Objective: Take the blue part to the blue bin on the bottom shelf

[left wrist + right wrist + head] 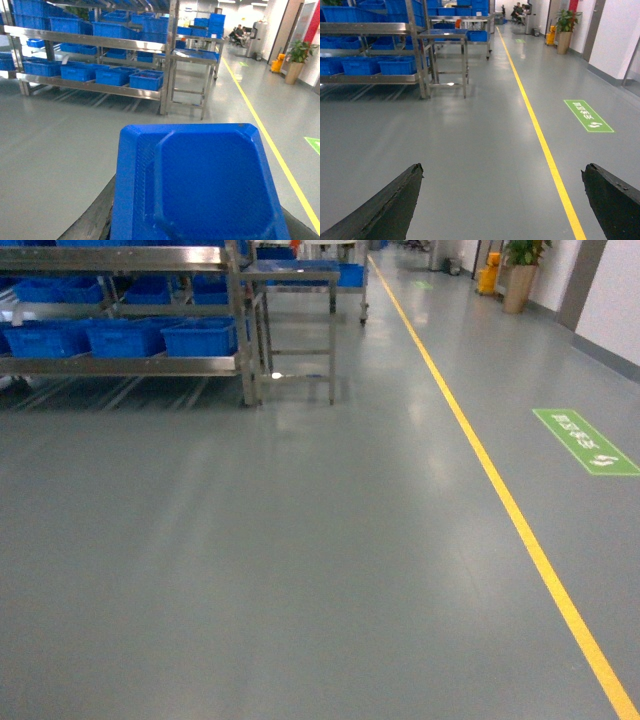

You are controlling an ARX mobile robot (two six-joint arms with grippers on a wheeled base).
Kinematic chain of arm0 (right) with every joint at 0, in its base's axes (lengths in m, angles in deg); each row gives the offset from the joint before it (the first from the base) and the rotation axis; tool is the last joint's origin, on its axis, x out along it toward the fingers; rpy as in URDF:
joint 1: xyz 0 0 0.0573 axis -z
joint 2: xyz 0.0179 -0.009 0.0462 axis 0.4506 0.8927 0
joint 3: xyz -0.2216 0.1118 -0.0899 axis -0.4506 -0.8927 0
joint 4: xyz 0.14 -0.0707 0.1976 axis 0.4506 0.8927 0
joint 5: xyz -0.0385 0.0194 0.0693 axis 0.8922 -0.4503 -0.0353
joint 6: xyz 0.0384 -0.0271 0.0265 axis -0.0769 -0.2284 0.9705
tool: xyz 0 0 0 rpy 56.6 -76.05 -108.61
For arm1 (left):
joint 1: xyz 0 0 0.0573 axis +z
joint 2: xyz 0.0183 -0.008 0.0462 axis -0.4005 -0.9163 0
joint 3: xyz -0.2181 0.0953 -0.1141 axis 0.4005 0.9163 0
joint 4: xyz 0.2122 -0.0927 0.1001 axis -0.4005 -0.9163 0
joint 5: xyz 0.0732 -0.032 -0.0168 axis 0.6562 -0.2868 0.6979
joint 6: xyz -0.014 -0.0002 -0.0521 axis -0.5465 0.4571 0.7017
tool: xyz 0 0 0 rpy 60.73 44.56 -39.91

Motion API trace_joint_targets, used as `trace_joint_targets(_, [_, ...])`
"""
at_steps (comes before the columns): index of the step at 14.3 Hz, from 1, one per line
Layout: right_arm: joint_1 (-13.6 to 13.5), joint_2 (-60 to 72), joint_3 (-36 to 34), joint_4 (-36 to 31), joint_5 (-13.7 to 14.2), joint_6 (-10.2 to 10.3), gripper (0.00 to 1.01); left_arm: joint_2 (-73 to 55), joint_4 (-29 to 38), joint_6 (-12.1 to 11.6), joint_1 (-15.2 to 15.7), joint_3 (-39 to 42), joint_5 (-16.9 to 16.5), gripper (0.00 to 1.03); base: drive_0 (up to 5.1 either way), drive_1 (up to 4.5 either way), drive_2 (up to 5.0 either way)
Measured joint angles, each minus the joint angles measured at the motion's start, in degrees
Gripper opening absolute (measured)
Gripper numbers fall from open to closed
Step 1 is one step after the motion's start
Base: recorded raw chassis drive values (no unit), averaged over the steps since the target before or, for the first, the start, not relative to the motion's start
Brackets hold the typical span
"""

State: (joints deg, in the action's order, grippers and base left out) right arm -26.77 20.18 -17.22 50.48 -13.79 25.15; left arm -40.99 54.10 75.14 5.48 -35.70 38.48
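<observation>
A blue part (pixel 200 185), a flat moulded tray-like piece, fills the lower half of the left wrist view. My left gripper (pixel 197 222) is shut on it, and only the dark outer edges of its fingers (pixel 95 220) show beside the part. The right gripper (pixel 502 175) is open above bare floor, with nothing between its fingers (pixel 395 205). Neither gripper appears in the head view. A steel rack stands far off to the left. Its bottom shelf (pixel 120 366) (pixel 100 88) (pixel 370 78) carries a row of blue bins (pixel 200 337) (pixel 146 80) (pixel 397 66).
A steel table (pixel 300 280) stands right of the rack. A yellow floor line (pixel 500 490) runs into the distance, with a green floor sign (pixel 587 440) beyond it. A potted plant (pixel 522 275) is at the far right wall. Grey floor lies between me and the rack.
</observation>
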Motion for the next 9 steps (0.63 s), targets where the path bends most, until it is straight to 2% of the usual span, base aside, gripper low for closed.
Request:
trace_joint_targets(2, [0.0,0.0,0.0,-0.04,0.02,0.0,0.98,-0.07,-0.02,0.0,-0.02,0.02,-0.15,0.44,-0.8,-0.77,-0.8])
trace_joint_targets(9, [0.0,0.0,0.0,-0.13,0.0,-0.02,0.98,0.04,0.11,0.0,0.07,0.02,0.02,0.44,0.0,4.33,-4.3])
